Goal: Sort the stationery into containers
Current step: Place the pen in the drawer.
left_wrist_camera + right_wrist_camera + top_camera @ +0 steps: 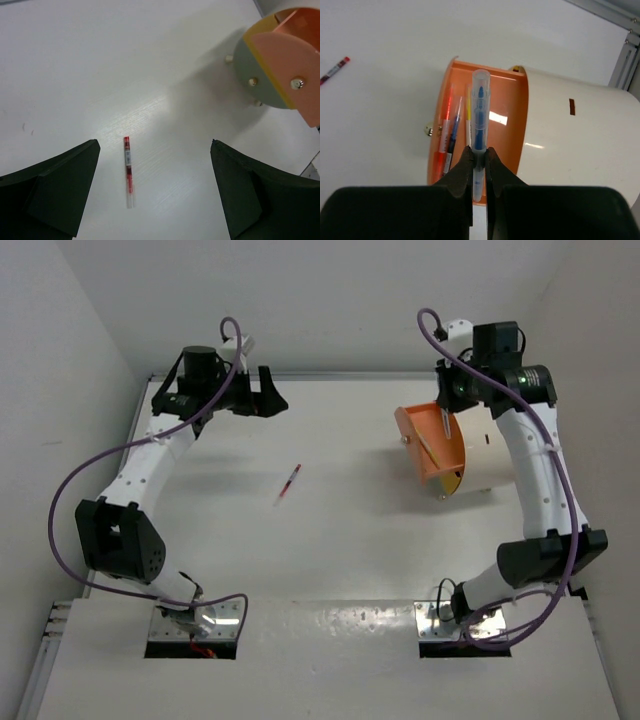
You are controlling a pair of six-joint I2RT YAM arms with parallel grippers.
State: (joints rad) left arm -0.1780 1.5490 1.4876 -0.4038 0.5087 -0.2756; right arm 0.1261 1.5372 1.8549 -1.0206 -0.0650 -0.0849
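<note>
A red pen (pixel 288 483) lies alone on the white table; in the left wrist view the same red pen (pixel 128 167) sits below and between my left gripper's fingers. My left gripper (pixel 257 403) (pixel 154 145) hangs open above the table, holding nothing. The cream drum container (pixel 490 455) (pixel 575 135) has its orange drawer (pixel 428 445) (pixel 512 115) slid out. My right gripper (pixel 448 410) (pixel 478 152) is shut on a blue pen (pixel 479 105) over that drawer. Inside lie an orange-red pen (pixel 444 135), a dark blue pen (pixel 453 132) and a yellow pen (pixel 468 112).
The container's round front disc (pixel 270 65) with a small knob (pixel 298 84) faces the left gripper. White walls close in the table at the back and the left. A metal frame (pixel 625 55) runs beside the drum on the right.
</note>
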